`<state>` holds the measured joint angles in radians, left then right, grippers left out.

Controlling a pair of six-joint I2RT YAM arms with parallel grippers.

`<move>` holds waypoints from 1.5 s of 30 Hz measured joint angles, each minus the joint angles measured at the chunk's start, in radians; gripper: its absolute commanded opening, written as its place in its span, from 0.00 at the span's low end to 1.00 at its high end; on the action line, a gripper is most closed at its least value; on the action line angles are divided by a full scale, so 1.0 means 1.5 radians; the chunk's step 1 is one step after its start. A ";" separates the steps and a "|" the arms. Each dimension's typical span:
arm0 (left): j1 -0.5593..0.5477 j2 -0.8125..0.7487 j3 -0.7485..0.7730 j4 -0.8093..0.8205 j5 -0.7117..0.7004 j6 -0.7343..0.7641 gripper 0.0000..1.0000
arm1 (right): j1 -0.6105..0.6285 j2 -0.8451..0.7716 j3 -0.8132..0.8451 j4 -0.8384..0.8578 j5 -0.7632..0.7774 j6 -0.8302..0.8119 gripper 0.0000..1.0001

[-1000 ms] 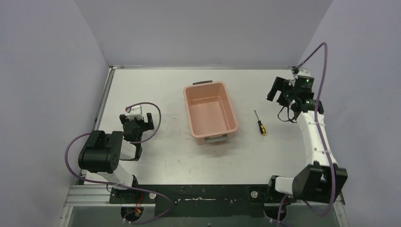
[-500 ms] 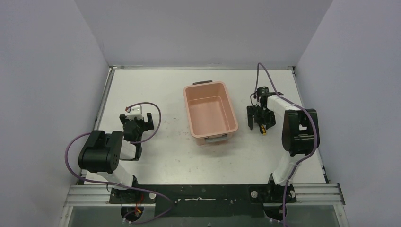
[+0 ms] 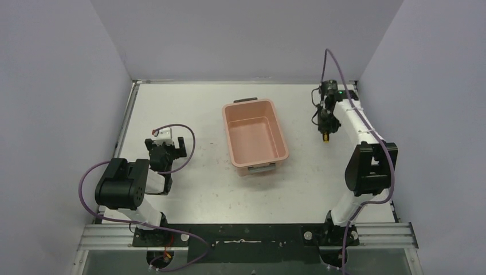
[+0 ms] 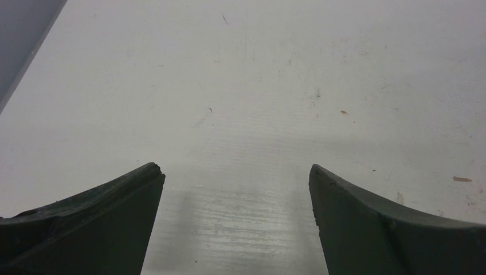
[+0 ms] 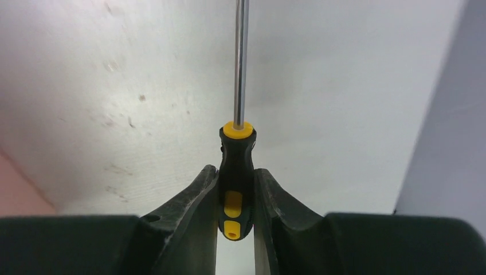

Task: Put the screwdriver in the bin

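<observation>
The screwdriver (image 5: 236, 166), black handle with yellow inserts and a thin metal shaft, is clamped by its handle in my right gripper (image 5: 236, 175). The shaft points away from the fingers (image 5: 198, 197) over the white table. From above, the right gripper (image 3: 325, 127) hangs to the right of the bin (image 3: 255, 137), with the handle's yellow end (image 3: 326, 138) just showing below it. The salmon-pink bin stands empty at the table's middle. My left gripper (image 4: 236, 172) is open over bare table, nothing between its fingers; from above it sits at the left (image 3: 166, 150).
The right side wall (image 5: 447, 114) rises close beside the held screwdriver. A pink sliver of the bin (image 5: 11, 192) shows at the right wrist view's lower left edge. The left arm's purple cable (image 3: 183, 134) loops near its wrist.
My right arm swung in from the far right, came down on the screwdriver, shut on its handle and carried it toward the back right. The left arm has not moved.
</observation>
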<state>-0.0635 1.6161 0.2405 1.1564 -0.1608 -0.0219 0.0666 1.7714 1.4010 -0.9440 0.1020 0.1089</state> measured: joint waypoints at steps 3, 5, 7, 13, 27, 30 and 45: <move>0.000 0.000 0.000 0.000 0.000 0.000 0.97 | 0.000 -0.021 0.179 -0.078 0.026 0.005 0.00; 0.000 0.000 0.000 0.000 0.000 0.000 0.97 | 0.001 -0.021 0.323 -0.140 0.033 0.012 0.00; 0.000 0.000 0.000 0.000 0.000 0.000 0.97 | 0.004 -0.018 0.480 -0.181 0.029 0.029 0.00; 0.000 0.000 0.000 0.000 0.000 0.000 0.97 | 0.128 -0.112 0.574 -0.123 -0.014 0.121 0.00; 0.000 0.000 0.000 0.000 0.000 0.000 0.97 | 0.382 0.036 0.133 0.117 -0.036 0.243 0.00; 0.000 0.000 0.000 0.000 0.000 0.000 0.97 | 0.393 0.096 0.070 0.128 -0.039 0.259 0.00; 0.000 0.000 0.000 0.000 0.000 0.000 0.97 | 0.419 0.172 0.060 0.144 0.000 0.286 0.86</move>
<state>-0.0635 1.6161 0.2405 1.1564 -0.1608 -0.0219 0.6956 2.0293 1.4906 -0.7284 0.1017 0.5385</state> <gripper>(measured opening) 0.971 0.781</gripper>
